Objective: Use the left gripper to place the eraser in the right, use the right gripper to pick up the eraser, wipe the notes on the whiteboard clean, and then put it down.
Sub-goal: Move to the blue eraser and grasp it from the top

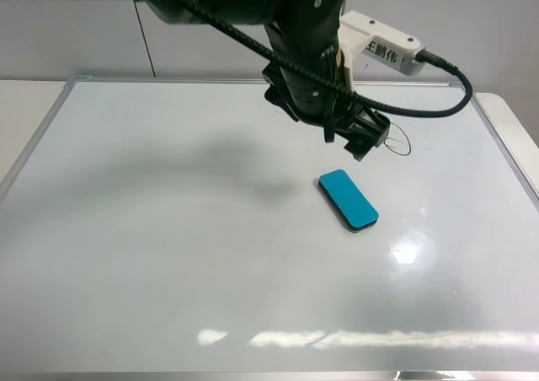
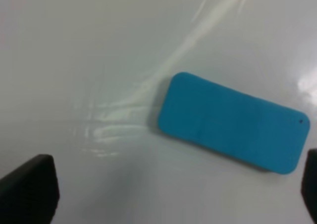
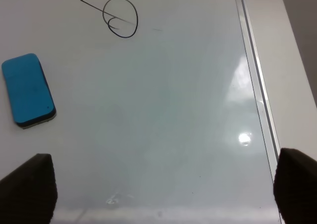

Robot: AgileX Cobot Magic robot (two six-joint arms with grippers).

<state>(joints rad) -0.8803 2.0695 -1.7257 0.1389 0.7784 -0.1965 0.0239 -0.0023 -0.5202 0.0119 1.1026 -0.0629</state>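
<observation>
Eraser lies flat on the whiteboard, teal face up, touched by neither claw. The left gripper hovers close by, on the side toward the notes, its jaws spread wide and empty; the block sits just past its fingers. The right gripper is likewise wide and empty, with the eraser ahead and off toward one finger, and the scribble farther ahead.

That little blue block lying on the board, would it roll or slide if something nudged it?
The eraser lies flat and low, so it probably won't roll or tip. On the glossy whiteboard it may slide when nudged, though its dark underside could drag slightly. It looks small, so likely light.
</observation>
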